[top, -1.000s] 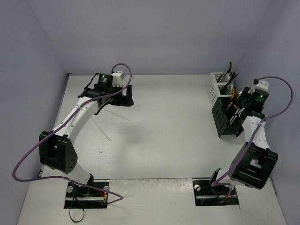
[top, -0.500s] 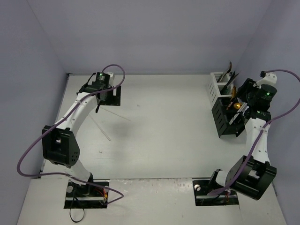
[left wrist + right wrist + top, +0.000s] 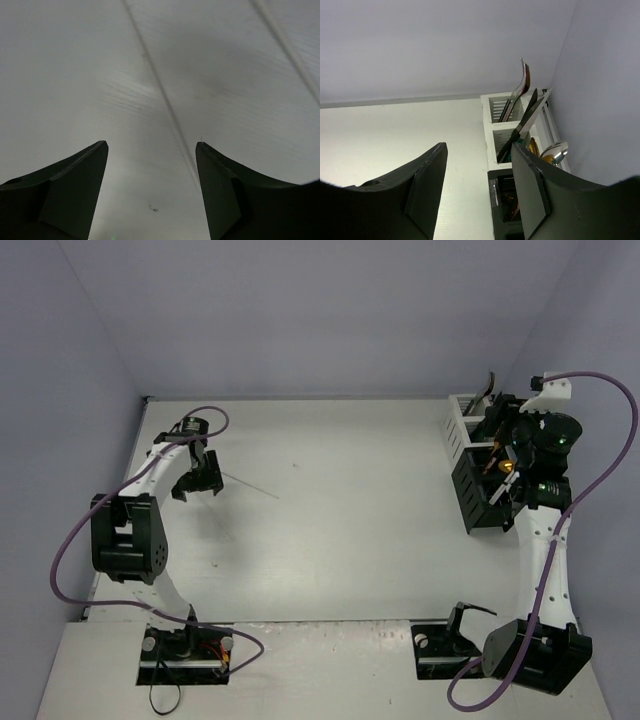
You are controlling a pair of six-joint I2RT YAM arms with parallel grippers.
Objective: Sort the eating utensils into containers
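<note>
Two long pale chopsticks lie on the table at the left. One chopstick (image 3: 252,486) (image 3: 165,100) runs between the fingers of my open left gripper (image 3: 204,485) (image 3: 151,146), close to the right finger and untouched. The other chopstick (image 3: 290,55) lies off to the right. My right gripper (image 3: 502,445) (image 3: 479,147) hangs open and empty above the white container (image 3: 458,422) (image 3: 490,131) and the black container (image 3: 478,502) (image 3: 496,200). Black-handled knives (image 3: 526,119) stand in the white one, a gold spoon (image 3: 535,146) and a silver spoon (image 3: 556,149) in the black one.
Both containers stand against the right wall (image 3: 590,360), close to the back corner. The left wall (image 3: 70,410) runs close beside the left arm. Purple cables (image 3: 75,540) loop off both arms. The arm bases sit at the near edge.
My left arm has swung left and down over the chopsticks, its jaws narrowing a little. My right gripper has lifted back from the black container and opened wider.
</note>
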